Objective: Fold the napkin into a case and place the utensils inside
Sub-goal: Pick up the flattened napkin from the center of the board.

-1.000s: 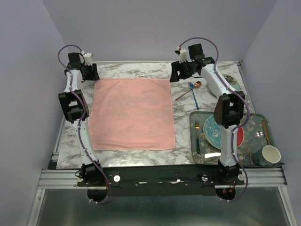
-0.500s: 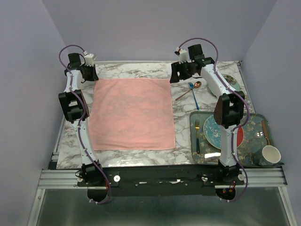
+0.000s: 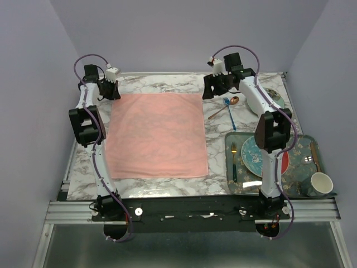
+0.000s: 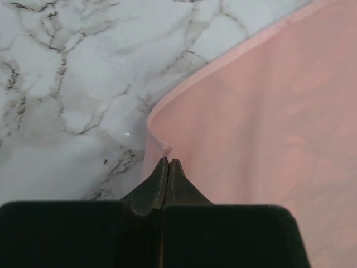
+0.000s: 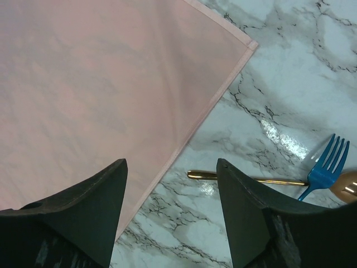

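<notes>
The pink napkin [image 3: 156,134] lies spread flat on the marble table. My left gripper [image 3: 114,91] is at its far left corner. In the left wrist view the jaws [image 4: 168,161] are pressed together, pinching the slightly raised corner of the napkin [image 4: 262,123]. My right gripper [image 3: 210,92] hovers open by the far right corner; its fingers [image 5: 172,163] straddle the napkin's hem [image 5: 192,131] and bare marble. The copper-gold spoon [image 3: 222,109] and the blue fork [image 3: 229,113] lie crossed just right of the napkin. Both the spoon handle [image 5: 245,179] and the fork head [image 5: 328,166] show in the right wrist view.
A patterned teal tray [image 3: 304,146] at the near right holds a teal plate [image 3: 254,156], a gold fork with a teal handle [image 3: 234,162] and a white cup [image 3: 320,183]. A small dish [image 3: 274,96] sits at the far right, behind the right arm.
The left gripper has shifted slightly right onto the napkin's far left corner and closed on it. The right arm and the utensils have not moved.
</notes>
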You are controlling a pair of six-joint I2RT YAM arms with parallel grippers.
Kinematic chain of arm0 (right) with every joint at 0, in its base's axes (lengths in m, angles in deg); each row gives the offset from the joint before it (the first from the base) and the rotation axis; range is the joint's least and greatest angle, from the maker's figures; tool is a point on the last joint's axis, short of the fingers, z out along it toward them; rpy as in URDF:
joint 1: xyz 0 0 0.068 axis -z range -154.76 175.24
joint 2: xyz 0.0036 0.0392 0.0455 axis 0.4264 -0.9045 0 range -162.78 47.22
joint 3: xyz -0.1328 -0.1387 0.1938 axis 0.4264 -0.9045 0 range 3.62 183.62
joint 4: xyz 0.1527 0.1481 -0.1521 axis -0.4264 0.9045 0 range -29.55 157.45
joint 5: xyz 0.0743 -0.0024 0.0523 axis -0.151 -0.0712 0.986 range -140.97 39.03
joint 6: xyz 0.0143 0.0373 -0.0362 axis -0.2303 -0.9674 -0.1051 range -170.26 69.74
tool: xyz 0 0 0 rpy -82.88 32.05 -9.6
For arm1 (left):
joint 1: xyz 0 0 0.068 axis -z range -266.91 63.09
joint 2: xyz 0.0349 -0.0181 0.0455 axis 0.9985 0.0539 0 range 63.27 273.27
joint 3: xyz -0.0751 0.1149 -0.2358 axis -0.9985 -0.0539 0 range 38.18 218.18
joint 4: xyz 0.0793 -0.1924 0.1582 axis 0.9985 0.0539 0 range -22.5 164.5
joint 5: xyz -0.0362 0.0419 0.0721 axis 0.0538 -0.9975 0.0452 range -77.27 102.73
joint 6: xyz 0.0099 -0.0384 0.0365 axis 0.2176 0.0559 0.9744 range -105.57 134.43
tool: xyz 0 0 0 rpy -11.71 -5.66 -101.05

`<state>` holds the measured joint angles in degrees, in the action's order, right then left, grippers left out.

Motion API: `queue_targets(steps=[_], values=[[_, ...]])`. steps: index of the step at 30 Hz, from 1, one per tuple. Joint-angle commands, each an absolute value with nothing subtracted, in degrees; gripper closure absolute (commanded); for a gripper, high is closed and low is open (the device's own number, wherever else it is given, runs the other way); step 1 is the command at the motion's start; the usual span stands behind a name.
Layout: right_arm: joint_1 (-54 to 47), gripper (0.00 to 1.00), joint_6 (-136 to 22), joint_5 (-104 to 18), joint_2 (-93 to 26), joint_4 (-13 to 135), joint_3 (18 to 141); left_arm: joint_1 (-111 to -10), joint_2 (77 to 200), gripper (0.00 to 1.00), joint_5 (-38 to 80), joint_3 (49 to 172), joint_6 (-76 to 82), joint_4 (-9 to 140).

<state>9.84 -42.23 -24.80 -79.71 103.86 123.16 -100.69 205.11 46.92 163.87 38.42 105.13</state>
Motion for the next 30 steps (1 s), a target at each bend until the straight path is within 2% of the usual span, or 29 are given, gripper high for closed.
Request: queue_targets(steps=[1,5,10,21,25,30], values=[[9.86,0.27,-39.8,-25.05,-75.83,106.32,121.92,-100.19,192.49,1.0,53.24,155.27,50.53,111.0],[9.86,0.27,-37.17,-24.52,-75.48,109.22,121.57,-99.74,185.19,1.0,53.6,146.13,60.55,117.06],[9.86,0.27,-32.25,-24.17,-74.34,114.4,120.43,-99.74,172.89,1.0,51.58,128.91,73.36,120.76],[11.0,0.32,-27.14,-21.53,-63.62,116.79,104.26,-103.78,146.18,1.0,40.24,94.11,96.68,120.77],[11.0,0.37,-28.55,-19.25,-62.56,114.59,99.77,-105.02,142.55,1.0,39.98,88.9,97.57,117.96],[11.0,0.4,-32.93,-16.79,-65.45,113.1,102.31,-105.37,138.78,1.0,41.03,85.65,96.17,113.48]])
